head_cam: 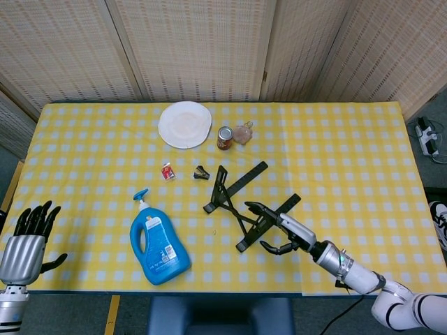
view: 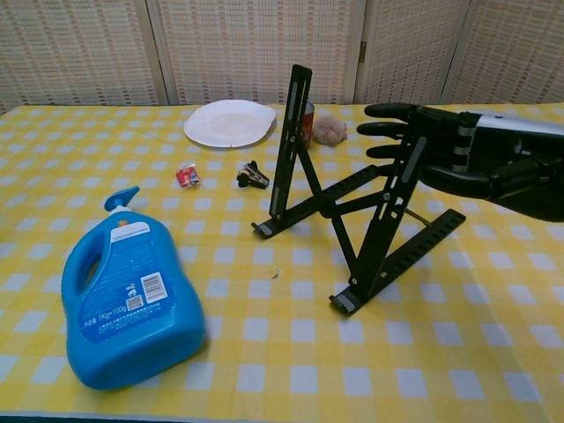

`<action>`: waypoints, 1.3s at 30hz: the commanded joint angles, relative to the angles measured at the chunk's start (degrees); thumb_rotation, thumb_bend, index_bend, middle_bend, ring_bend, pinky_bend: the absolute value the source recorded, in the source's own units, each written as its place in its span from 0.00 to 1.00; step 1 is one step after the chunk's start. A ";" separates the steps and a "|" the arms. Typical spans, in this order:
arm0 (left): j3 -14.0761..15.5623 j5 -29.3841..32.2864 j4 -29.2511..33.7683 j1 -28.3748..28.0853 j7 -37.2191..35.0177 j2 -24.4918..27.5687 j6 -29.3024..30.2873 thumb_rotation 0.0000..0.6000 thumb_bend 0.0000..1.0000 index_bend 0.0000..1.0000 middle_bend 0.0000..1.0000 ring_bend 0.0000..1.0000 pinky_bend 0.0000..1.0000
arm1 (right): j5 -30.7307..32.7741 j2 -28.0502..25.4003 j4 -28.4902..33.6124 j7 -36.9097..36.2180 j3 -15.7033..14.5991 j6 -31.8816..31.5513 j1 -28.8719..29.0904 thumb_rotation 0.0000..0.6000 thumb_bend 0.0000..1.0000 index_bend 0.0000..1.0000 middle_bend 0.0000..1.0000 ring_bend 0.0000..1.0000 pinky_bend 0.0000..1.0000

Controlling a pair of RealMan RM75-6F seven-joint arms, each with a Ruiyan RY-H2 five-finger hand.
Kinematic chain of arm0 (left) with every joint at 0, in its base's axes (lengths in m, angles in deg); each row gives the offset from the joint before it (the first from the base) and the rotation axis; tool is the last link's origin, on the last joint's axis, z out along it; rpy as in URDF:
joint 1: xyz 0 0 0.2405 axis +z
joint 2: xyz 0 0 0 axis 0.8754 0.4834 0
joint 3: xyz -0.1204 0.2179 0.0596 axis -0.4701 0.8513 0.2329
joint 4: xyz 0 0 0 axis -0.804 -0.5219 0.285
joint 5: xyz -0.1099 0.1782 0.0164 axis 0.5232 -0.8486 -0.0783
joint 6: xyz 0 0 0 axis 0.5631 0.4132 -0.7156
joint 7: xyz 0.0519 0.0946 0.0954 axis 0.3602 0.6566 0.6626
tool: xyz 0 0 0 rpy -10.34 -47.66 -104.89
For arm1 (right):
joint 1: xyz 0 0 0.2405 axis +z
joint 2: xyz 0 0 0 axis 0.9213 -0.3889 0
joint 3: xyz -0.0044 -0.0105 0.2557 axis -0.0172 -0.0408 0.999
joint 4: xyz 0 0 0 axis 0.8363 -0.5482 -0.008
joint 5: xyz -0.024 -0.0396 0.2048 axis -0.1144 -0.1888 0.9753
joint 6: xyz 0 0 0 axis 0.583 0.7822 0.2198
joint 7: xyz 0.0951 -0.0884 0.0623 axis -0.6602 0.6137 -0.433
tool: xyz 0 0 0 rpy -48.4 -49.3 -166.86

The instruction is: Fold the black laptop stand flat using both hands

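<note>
The black laptop stand (head_cam: 246,204) stood a little right of the middle of the table (head_cam: 335,153), toward the near edge, its upper arms raised steeply above its two base rails. We saw the right hand (view: 458,159) set against the upper arm on the stand's right side — fingers (view: 392,129) spread and extended past the bar, touching it, not closed around it. Over the table's near left corner, the left hand (head_cam: 25,239) hung with its fingers splayed, holding nothing. The blue detergent bottle (head_cam: 158,241) lay on its side near the near edge, left of the stand. Farther back we noted a small red packet (head_cam: 167,171) and a black binder clip (head_cam: 201,172) — apart from each other. Toward the far edge stood a can (head_cam: 225,137), a brownish lump (head_cam: 243,132) just beside it, and a white plate (head_cam: 184,124).
</note>
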 commanded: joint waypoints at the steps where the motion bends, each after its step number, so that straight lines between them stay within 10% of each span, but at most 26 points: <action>1: 0.13 -0.01 -0.22 0.13 -0.42 -0.04 0.04 1.00 0.16 0.00 0.00 0.00 0.00 | -1.13 -0.62 2.18 1.46 -0.98 -0.13 1.51 1.00 0.50 0.00 0.00 0.00 0.00; 19: 0.51 -0.57 -2.21 0.45 -2.72 -0.57 0.25 1.00 0.16 0.00 0.00 0.00 0.00 | 2.24 -0.74 6.48 7.70 -4.45 0.42 3.08 1.00 0.50 0.00 0.00 0.00 0.00; 39: 1.10 -1.45 -1.75 0.22 -3.48 -0.58 -0.33 1.00 0.16 0.00 0.00 0.00 0.00 | 6.79 4.55 0.00 -0.83 -8.00 -1.04 -1.36 1.00 0.50 0.00 0.00 0.00 0.00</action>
